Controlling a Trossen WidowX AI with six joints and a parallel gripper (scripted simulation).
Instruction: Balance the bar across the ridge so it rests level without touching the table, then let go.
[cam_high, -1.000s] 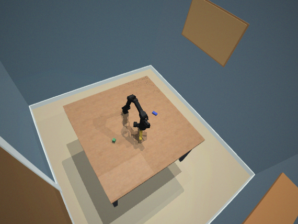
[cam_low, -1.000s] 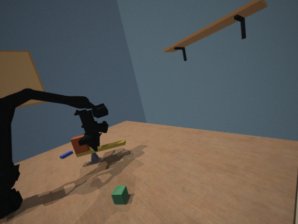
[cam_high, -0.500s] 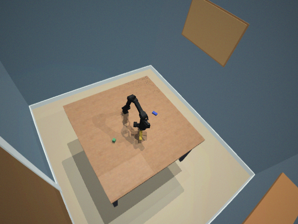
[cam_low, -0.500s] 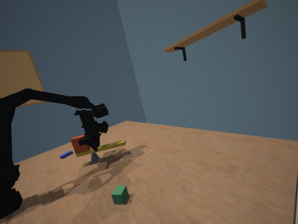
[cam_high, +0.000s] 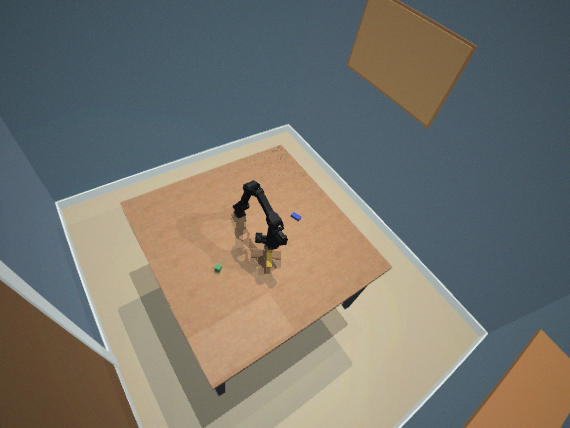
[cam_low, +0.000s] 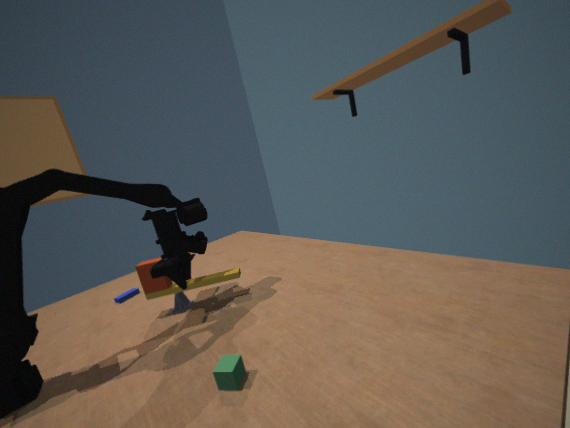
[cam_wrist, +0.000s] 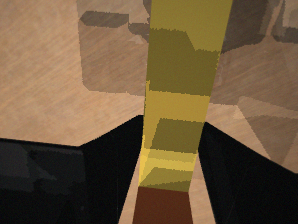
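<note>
The yellow bar carries an orange-red block on its end nearer the arm base. My gripper is shut on the bar, just beyond the block, with a finger on each side. The bar is off the table, its long free end reaching away from the arm. The grey-blue ridge stands on the table under the bar, close below the fingers. Whether the bar touches its top, and whether it is exactly level, I cannot tell. The ridge is hidden in the wrist view.
A green cube stands on the wooden table, to one side of the ridge. A small blue block lies on the other side. Both are apart from the bar.
</note>
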